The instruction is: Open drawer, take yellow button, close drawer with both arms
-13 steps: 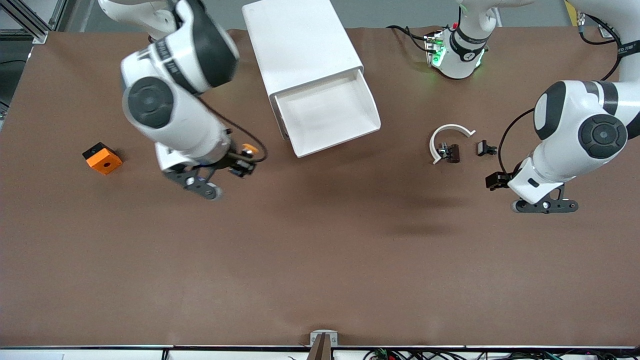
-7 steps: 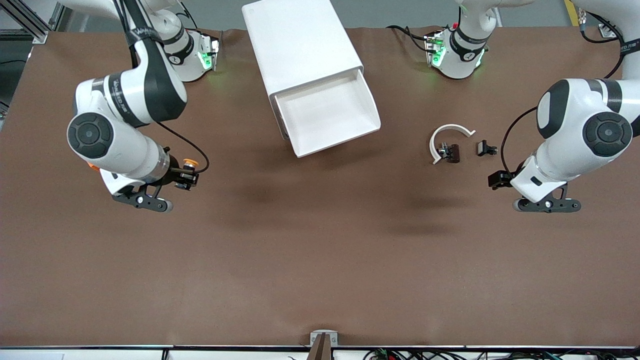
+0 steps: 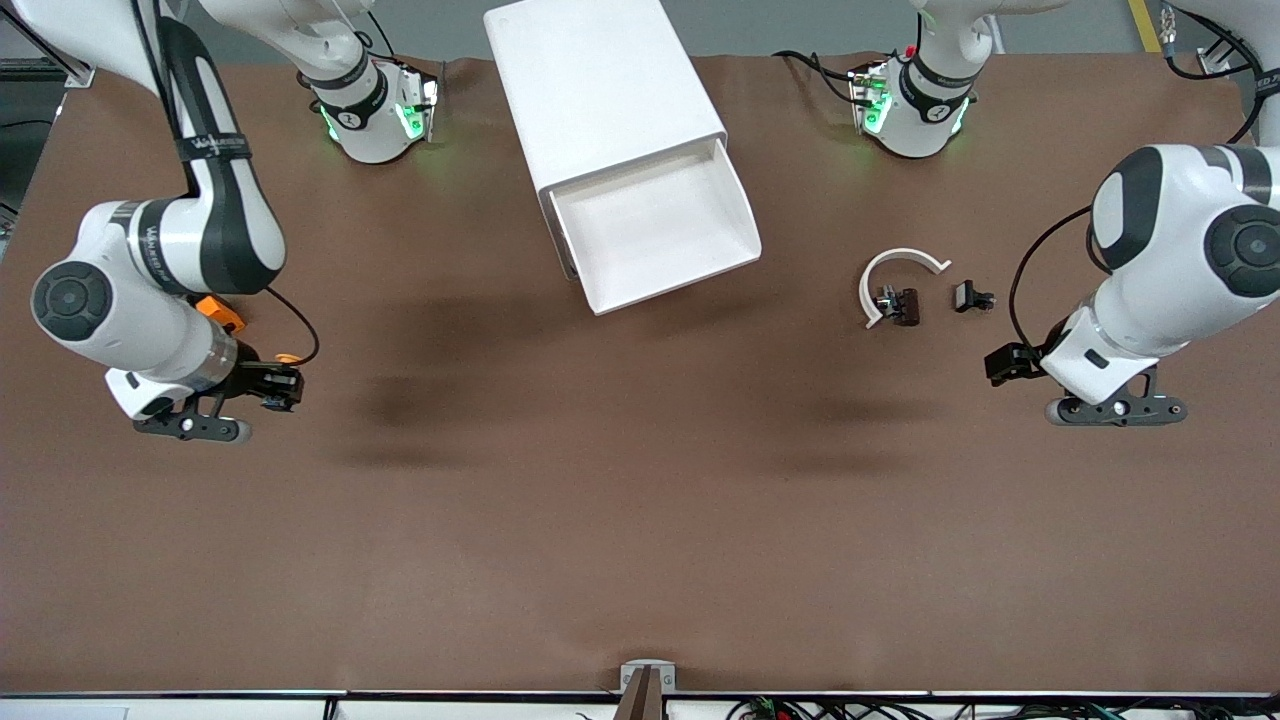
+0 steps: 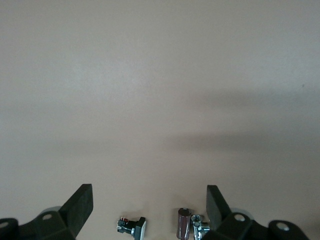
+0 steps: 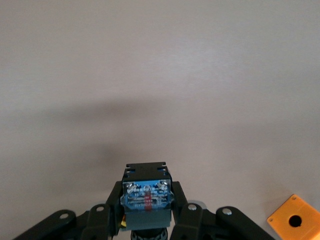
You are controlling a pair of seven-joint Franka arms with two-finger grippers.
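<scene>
The drawer point(image 3: 650, 235) stands pulled out of the white cabinet point(image 3: 600, 90), and its tray shows nothing inside. My right gripper point(image 3: 275, 385) is shut on the button point(image 3: 287, 358), whose orange cap points up. It holds the button over the table beside the orange block point(image 3: 222, 311). In the right wrist view the button's blue-black body point(image 5: 146, 197) sits clamped in the right gripper point(image 5: 147, 210). My left gripper point(image 3: 1008, 362) is open and empty over the table at the left arm's end. The left wrist view shows that gripper point(image 4: 149, 207) with its fingers point(image 4: 80, 210) wide apart.
A white curved ring point(image 3: 900, 262), a dark cylindrical part point(image 3: 905, 305) and a small black clip piece point(image 3: 970, 296) lie near the left gripper. The left wrist view shows the clip point(image 4: 134, 226) and the cylinder point(image 4: 183, 223). The orange block also shows in the right wrist view point(image 5: 295, 220).
My right arm has swung from beside the drawer toward its own end of the table, carrying the button to beside the orange block. The left arm has drifted slightly.
</scene>
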